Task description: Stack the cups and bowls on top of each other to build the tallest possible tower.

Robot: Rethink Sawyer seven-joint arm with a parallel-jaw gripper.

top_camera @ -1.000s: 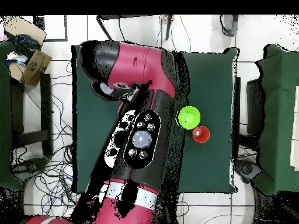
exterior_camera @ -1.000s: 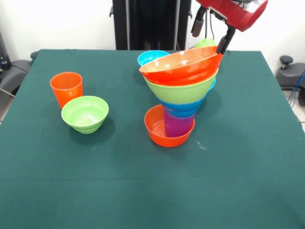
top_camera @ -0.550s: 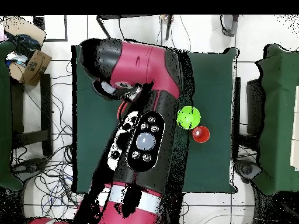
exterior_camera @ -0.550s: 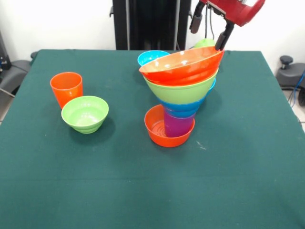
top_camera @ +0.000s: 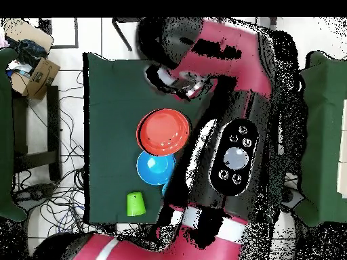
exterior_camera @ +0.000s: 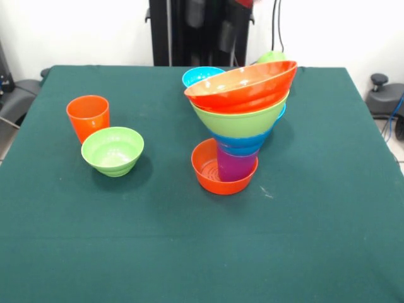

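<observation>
So far the tower (exterior_camera: 238,126) stands mid-table, five pieces from small orange bowl to large orange bowl; orange cup (exterior_camera: 88,117), small green bowl (exterior_camera: 113,150), light blue bowl (exterior_camera: 201,76) and green cup (top_camera: 135,204) remain loose, gripper is open.

Tower (exterior_camera: 240,120): glossy smooth plastic, top orange bowl (exterior_camera: 241,85) catching light.
Orange cup (exterior_camera: 88,117): smooth plastic, showing a slight sheen.
Table (exterior_camera: 126,252): wearing matt green cloth.
Arm (top_camera: 230,88): shining, glossy red casing.
</observation>
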